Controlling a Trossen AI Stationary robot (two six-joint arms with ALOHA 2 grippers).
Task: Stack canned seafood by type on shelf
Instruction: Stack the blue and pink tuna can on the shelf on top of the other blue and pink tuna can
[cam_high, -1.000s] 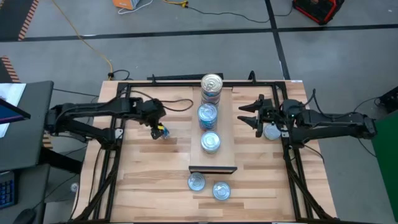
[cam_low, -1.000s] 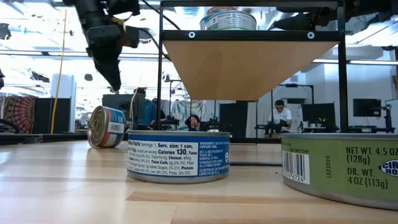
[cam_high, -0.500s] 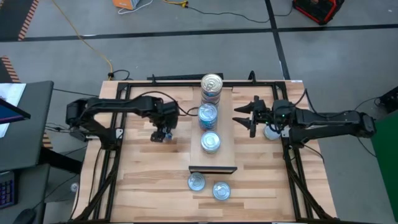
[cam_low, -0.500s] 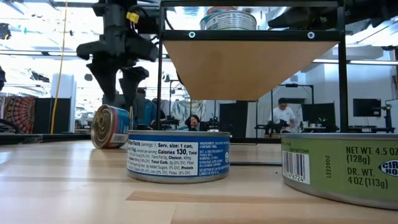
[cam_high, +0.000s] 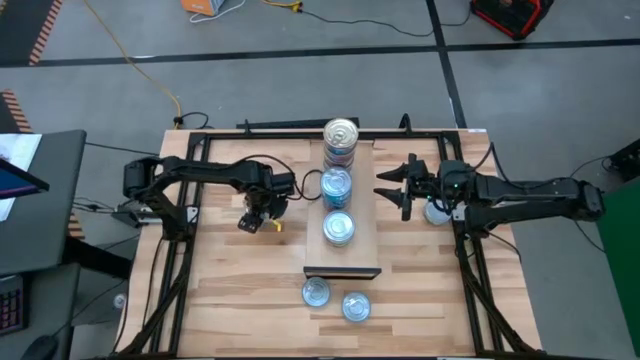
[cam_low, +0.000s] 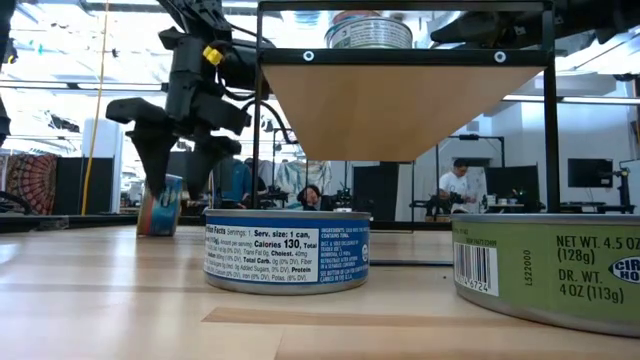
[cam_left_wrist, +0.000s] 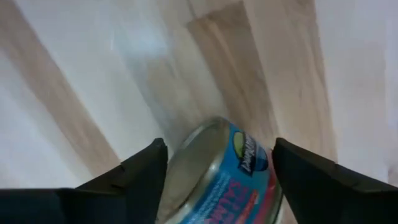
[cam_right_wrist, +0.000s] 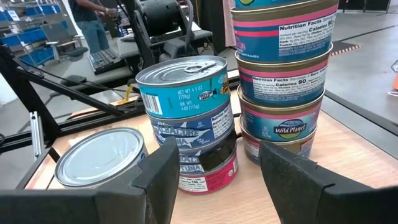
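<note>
Left end effector (cam_high: 254, 220) down over the surface (cam_high: 240, 290) left of the shelf (cam_high: 362, 235), fingers (cam_left_wrist: 134, 177) spread wide to either side of a tin (cam_left_wrist: 214, 174) standing on its edge, not clamped on it. Same tin (cam_low: 160, 205) seen edge-on in the low view, between the dark fingertips (cam_low: 152, 150), rim on the wood. Right end effector (cam_high: 392, 187) held just off the shelf's right side, level with the middle stack, fingers (cam_right_wrist: 158, 177) apart and holding nothing. On the shelf, three groups in a row: a tall stack (cam_high: 340, 140) at the far end with a silver top, a shorter stack (cam_high: 336, 185) in the middle with a blue top, and a low tin (cam_high: 338, 229) nearer the front. From the right wrist, pink-and-teal labelled tins (cam_right_wrist: 283, 68) piled beside teal-labelled ones (cam_right_wrist: 183, 93), a silver-topped tin (cam_right_wrist: 99, 158) next to them. Two more blue-topped tins (cam_high: 316, 292) (cam_high: 356, 306) flat on the surface before the shelf's front edge, close together. One pale tin (cam_high: 436, 211) at the surface's right edge under the right arm.
</note>
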